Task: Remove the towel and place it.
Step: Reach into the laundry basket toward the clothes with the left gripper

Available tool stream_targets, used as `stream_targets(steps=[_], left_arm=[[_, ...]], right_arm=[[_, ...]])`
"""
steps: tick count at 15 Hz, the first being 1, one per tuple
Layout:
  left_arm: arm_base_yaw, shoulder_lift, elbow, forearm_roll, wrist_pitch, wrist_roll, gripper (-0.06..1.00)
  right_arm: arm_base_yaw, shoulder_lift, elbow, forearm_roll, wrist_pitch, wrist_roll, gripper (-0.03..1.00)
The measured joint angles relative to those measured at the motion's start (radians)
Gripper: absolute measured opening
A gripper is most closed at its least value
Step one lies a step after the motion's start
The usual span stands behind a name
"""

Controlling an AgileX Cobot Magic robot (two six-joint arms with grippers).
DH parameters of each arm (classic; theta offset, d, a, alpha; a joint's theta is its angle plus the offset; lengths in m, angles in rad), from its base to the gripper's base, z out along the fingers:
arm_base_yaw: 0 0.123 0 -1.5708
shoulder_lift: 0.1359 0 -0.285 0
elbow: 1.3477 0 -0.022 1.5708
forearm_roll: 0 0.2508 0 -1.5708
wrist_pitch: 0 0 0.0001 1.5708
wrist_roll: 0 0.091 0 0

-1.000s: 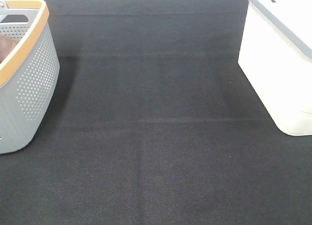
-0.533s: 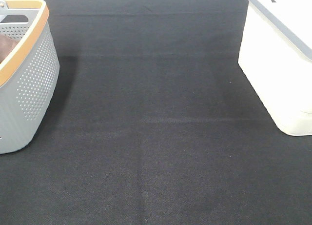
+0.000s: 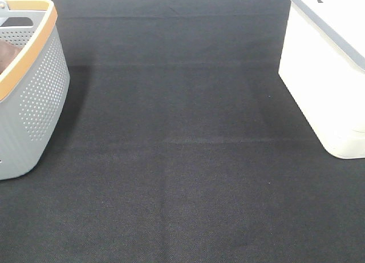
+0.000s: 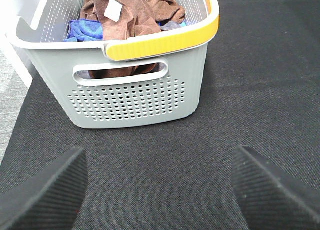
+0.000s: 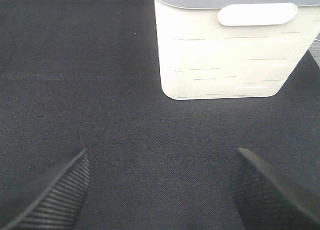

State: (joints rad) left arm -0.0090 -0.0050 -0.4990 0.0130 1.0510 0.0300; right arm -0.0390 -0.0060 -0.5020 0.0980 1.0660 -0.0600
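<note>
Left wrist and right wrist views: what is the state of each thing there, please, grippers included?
grey basket, upright on the mat, cloths inside.
towel, bunched in the basket, white tag up, not gripped.
blue cloth, crumpled, partly under the towel.
white bin, upright on the mat.
left gripper, open, empty.
right gripper, open, empty.

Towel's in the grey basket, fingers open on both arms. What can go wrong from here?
1. The towel is bunched against a blue cloth; a grab may lift both.
2. It sits inside the basket; the left fingers might clip the yellow rim or drag the basket along.
</note>
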Motion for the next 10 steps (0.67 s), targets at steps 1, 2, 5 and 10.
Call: stream_targets(steps=[1, 2, 5, 10], left_arm=[[0.000, 0.000, 0.000, 0.000, 0.000, 0.000, 0.76], [0.000, 0.000, 0.000, 0.000, 0.000, 0.000, 0.76], [0.000, 0.000, 0.000, 0.000, 0.000, 0.000, 0.76], [0.000, 0.000, 0.000, 0.000, 0.000, 0.000, 0.76]], right_arm=[[0.000, 0.000, 0.000, 0.000, 0.000, 0.000, 0.74], [0.000, 0.000, 0.000, 0.000, 0.000, 0.000, 0.74], [0.000, 0.000, 0.000, 0.000, 0.000, 0.000, 0.74], [0.000, 0.000, 0.000, 0.000, 0.000, 0.000, 0.74]])
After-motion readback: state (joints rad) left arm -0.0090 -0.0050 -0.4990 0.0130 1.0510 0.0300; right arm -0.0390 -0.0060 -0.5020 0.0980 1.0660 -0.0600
